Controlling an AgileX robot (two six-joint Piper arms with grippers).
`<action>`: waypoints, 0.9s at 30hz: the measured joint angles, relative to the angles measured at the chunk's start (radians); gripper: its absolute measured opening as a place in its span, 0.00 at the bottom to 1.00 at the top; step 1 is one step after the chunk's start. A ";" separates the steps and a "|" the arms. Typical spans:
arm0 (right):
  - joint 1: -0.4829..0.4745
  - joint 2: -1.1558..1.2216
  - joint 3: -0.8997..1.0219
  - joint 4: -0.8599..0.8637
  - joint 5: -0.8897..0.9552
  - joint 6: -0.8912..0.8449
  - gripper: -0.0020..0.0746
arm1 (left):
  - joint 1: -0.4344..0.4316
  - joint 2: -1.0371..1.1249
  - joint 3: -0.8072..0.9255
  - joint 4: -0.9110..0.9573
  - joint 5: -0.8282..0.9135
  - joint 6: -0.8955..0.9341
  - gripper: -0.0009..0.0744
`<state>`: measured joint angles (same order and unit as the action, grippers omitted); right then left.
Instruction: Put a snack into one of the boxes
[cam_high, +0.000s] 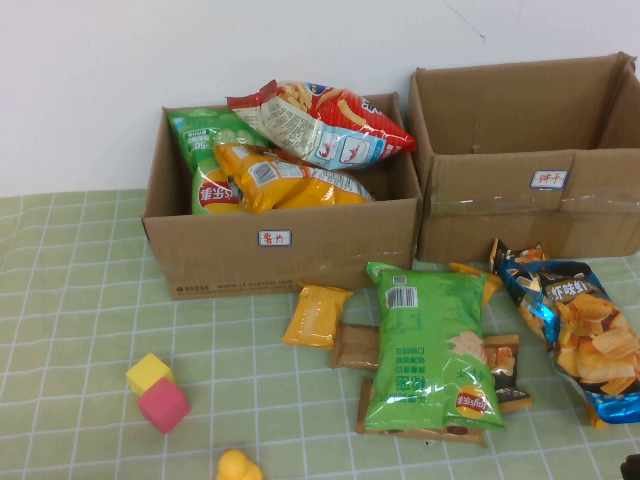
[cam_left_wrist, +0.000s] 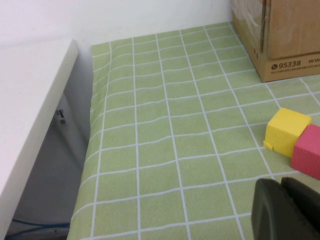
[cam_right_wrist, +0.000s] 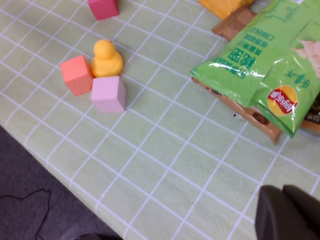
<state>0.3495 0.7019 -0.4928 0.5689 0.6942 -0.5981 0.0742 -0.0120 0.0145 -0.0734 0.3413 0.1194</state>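
The red shrimp-stick bag (cam_high: 325, 125) lies atop the left box (cam_high: 285, 250), well apart from my left gripper (cam_left_wrist: 287, 210) and right gripper (cam_right_wrist: 287, 212), both near the table's front edge; both are fully shut.

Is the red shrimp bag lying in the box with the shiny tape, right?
Not quite. The high view shows the red shrimp bag lying in the plain-front box, not the taped box. The left gripper and right gripper are near the table's front.

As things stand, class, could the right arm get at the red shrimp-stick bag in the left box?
Probably yes. The red shrimp-stick bag lies on top of the left box, uncovered from above. The right gripper sits high at the table's near edge, the left gripper likewise, so it is a long reach.
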 joint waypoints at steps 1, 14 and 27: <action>0.000 0.000 0.000 0.000 0.000 0.000 0.02 | 0.000 0.000 0.000 -0.002 0.000 0.000 0.01; 0.000 0.000 0.000 0.002 0.000 0.000 0.02 | 0.000 0.000 0.000 -0.002 0.000 0.000 0.01; -0.080 -0.225 0.002 -0.060 -0.006 -0.059 0.02 | 0.000 0.000 0.000 -0.004 0.000 0.000 0.01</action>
<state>0.2698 0.4773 -0.4912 0.5088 0.6878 -0.6572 0.0746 -0.0120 0.0145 -0.0771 0.3413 0.1194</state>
